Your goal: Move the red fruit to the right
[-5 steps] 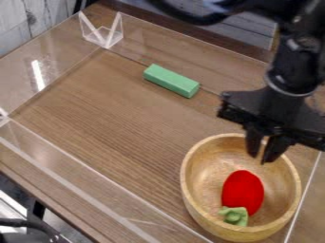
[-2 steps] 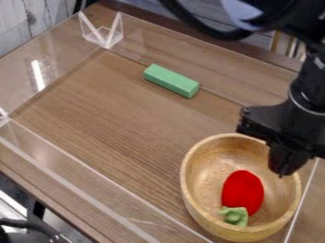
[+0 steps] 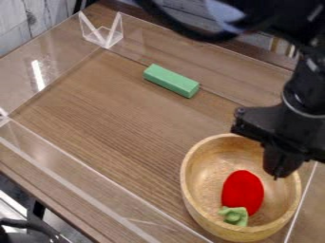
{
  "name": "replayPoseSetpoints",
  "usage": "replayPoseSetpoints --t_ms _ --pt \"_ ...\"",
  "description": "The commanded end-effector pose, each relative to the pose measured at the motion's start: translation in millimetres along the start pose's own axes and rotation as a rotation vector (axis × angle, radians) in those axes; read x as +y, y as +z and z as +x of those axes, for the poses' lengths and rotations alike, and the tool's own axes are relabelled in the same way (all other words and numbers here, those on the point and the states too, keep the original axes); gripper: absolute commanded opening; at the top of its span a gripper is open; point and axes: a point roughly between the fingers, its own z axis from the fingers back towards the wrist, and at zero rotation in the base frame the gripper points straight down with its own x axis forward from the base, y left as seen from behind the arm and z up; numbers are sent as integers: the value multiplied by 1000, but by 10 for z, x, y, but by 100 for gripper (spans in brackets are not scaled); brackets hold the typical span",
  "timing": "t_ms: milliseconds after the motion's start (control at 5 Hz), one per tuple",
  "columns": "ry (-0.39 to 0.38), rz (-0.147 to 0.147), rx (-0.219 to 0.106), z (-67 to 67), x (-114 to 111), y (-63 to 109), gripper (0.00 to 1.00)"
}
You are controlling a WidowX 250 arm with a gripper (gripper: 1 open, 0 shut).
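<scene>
- Dark tubing (image 3: 36, 216): located at the lower left edge of the view, well apart from the bowl.
- Clear angular piece (image 3: 102, 34): located far to the upper left of the bowl; it stands near the back edge of the table.
- Wooden table (image 3: 108, 119): brown surface, extends left of the bowl and beneath it.
- Green block (image 3: 172, 81): flat and rectangular, located above and slightly left of the bowl in the view, well apart from it. Its long side runs diagonally, from upper left to lower right.
- Wooden bowl (image 3: 195, 180): reference landmark, round and light in colour, located at the lower right of the view. Its opening faces up.
- Red fruit (image 3: 242, 192): located inside the bowl, toward the lower part of the opening as viewed. The green leafy cap (image 3: 234, 216) points toward the near wall of the bowl.
- My gripper (image 3: 273, 144): positioned at the upper right part of the bowl, covering part of its rim from view. Fingers are together. The red fruit is outside my grip, apart from the fingers.
- My arm (image 3: 238, 13): black, enters at the top of the view, above the bowl, and leads to the gripper at the right.
</scene>
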Motion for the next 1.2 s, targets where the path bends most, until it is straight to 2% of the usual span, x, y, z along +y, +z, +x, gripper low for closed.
replayPoseSetpoints --t_ms 0,400,800,1000 --pt "26 -31 -53 185 92 158 0" --pt "37 -33 -38 238 212 93 0" --pt "120 -25 -28 150 -122 -39 0" --pt "120 -33 -36 186 -85 -20 0"
